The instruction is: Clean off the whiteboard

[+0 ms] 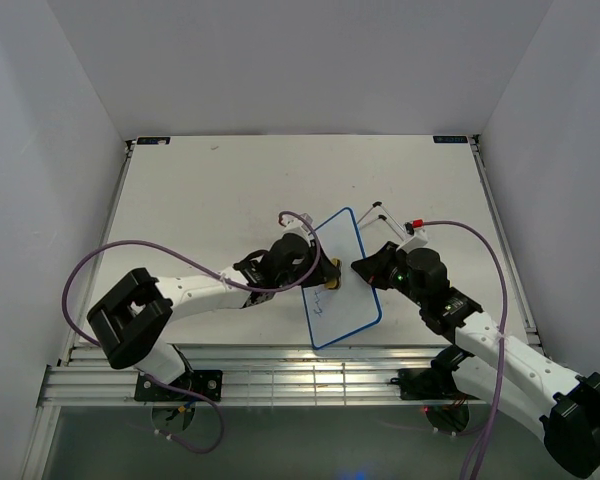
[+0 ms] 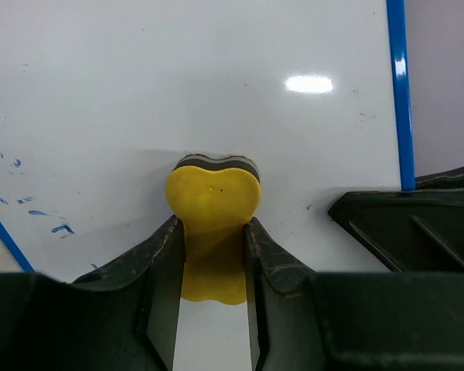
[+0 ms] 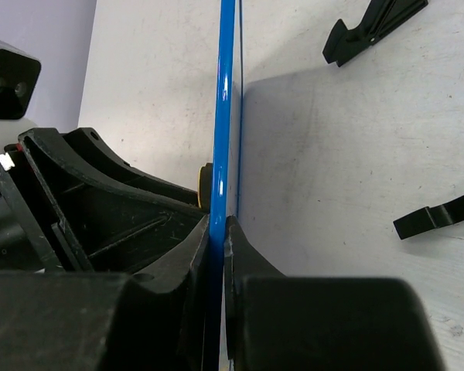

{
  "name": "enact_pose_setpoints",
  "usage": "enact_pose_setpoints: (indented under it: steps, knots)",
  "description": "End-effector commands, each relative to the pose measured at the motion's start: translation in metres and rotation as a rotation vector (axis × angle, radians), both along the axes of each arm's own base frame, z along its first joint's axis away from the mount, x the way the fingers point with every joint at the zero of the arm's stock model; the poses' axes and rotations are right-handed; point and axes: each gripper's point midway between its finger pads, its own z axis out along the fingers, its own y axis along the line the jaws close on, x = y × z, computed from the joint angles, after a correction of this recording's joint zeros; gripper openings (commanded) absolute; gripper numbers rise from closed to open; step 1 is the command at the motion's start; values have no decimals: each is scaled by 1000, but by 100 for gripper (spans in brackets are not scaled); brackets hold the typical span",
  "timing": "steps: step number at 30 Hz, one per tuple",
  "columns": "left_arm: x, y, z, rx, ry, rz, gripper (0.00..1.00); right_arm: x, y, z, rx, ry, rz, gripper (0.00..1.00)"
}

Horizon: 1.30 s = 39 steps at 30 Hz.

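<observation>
A small whiteboard [image 1: 345, 300] with a blue frame is held tilted above the table's front middle. Blue marks remain near its lower middle, also at the left of the left wrist view [image 2: 31, 202]. My left gripper [image 1: 325, 272] is shut on a yellow heart-shaped eraser [image 2: 213, 202], whose dark pad presses against the board face [image 2: 216, 85]. My right gripper [image 1: 365, 268] is shut on the board's blue right edge [image 3: 224, 139], clamped between both fingers. The eraser's yellow rim [image 3: 204, 185] shows just left of that edge.
Two black end caps of the board's thin stand legs show against the white table right of the board. The thin stand with black tips lies behind the right gripper. White walls enclose the table on three sides.
</observation>
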Motion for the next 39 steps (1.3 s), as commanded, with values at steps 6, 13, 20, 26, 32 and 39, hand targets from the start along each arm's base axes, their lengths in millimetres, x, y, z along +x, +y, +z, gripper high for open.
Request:
enact_pose_setpoints:
  steps: [6,13,20,26,32,39]
  knots:
    - [-15,35,-58,11,70,34,0,-16,30,105,307,-222,156,8]
    - [-9,42,-44,-101,-183,-73,0,-24,30,114,341,-231,183,8]
    - [-1,35,-40,-153,-252,-118,0,-35,33,122,411,-211,227,8]
    - [-14,25,-33,-156,-289,-138,0,-33,28,133,447,-215,193,8]
    - [-20,36,-27,-94,-292,-73,0,-28,19,129,453,-202,135,8]
    - [-11,70,2,48,-278,49,0,-27,16,135,427,-223,138,8]
